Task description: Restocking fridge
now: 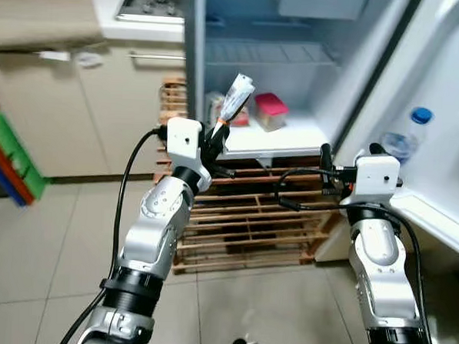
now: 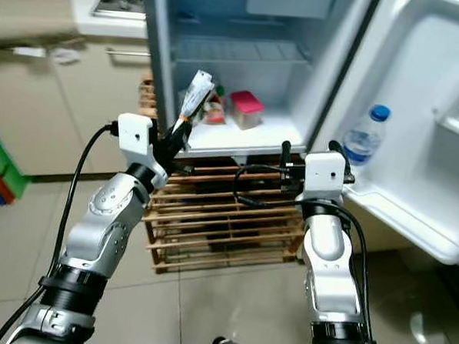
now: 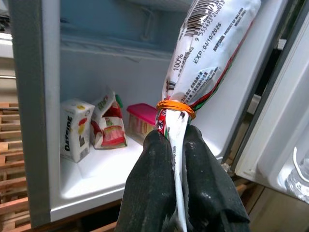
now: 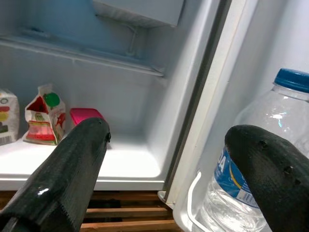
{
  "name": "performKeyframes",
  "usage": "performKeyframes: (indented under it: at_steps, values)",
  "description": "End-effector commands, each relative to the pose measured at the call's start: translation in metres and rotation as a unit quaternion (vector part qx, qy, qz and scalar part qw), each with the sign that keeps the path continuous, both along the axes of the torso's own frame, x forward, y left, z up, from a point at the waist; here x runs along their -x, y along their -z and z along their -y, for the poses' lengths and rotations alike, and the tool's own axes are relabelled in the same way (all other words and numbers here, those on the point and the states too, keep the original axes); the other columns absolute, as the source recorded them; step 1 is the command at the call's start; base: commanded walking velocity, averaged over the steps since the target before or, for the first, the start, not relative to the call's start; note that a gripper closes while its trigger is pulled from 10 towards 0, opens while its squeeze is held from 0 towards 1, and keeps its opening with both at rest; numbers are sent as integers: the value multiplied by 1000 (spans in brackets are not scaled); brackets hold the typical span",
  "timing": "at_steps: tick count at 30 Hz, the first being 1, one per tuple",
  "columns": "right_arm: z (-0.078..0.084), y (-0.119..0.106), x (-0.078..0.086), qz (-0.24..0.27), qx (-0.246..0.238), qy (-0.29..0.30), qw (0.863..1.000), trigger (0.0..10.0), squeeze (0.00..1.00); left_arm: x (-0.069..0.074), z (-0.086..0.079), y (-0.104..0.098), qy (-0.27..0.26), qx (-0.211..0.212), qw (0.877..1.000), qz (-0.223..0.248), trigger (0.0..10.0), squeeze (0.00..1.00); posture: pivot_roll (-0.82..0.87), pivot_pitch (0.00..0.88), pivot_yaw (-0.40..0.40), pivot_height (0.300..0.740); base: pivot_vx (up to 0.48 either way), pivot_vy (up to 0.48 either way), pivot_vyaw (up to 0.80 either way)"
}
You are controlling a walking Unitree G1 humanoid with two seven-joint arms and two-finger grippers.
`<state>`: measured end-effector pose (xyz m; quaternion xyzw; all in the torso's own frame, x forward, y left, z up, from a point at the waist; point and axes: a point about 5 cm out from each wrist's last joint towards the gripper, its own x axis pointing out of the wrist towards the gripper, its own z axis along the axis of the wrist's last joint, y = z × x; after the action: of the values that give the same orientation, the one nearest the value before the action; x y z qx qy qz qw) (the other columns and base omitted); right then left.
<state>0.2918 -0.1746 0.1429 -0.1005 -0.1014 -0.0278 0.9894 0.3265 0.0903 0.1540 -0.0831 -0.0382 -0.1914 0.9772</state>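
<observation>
Before the open fridge point(image 1: 298, 37), left tool point(image 3: 176, 154) clenched on a white printed packet point(image 3: 207, 53), orange-banded; right tool point(image 4: 164, 164) spread.

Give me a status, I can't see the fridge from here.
Left claw shut on banded packet, held before open fridge. Right claw open, empty, near door's water bottle. Bottom shelf has free room.

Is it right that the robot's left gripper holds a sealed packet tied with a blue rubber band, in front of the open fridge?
Nearly. The rubber band is orange, not blue, as the left wrist view shows. The rest holds: the left gripper is shut on the packet, in front of the open fridge.
</observation>
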Motion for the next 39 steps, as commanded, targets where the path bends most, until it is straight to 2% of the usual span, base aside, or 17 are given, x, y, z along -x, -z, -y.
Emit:
performKeyframes:
  at_steps: [1,4,5,9,16,21,26,39]
  values:
    - [-2,2,0,-6,-1,-5,1000,10000,655,-3,1,-6,6,-1,1000,7,10000,0,-130,0,26,740,0,0,-800]
    - [-4,1,0,1,-7,-6,1000,10000,655,-5,2,-9,6,4,1000,11,10000,0,-133,0,31,740,0,0,-800]
    - [-4,2,0,1,-6,-5,1000,10000,627,-7,3,-10,4,5,1000,11,10000,0,-133,0,32,740,0,0,0]
    - [-4,3,0,1,-8,0,1000,10000,624,-10,8,-14,1,17,1000,14,10000,0,-135,0,36,740,0,0,0]
    - [-5,4,2,-1,-3,-5,1000,10000,624,-10,20,-16,29,20,999,16,10000,0,-151,0,34,740,0,0,0]
    - [-4,3,3,1,0,-4,1000,10000,624,-10,39,-21,72,1,997,31,10000,0,-157,0,29,740,480,0,0]
    - [-3,3,4,2,1,-3,1000,10000,620,-9,56,-28,114,5,993,40,10000,0,-167,0,34,740,480,0,0]
    - [-1,6,5,-1,3,-1,1000,10000,624,-10,65,-30,136,3,990,46,10000,0,-172,0,36,740,480,0,0]
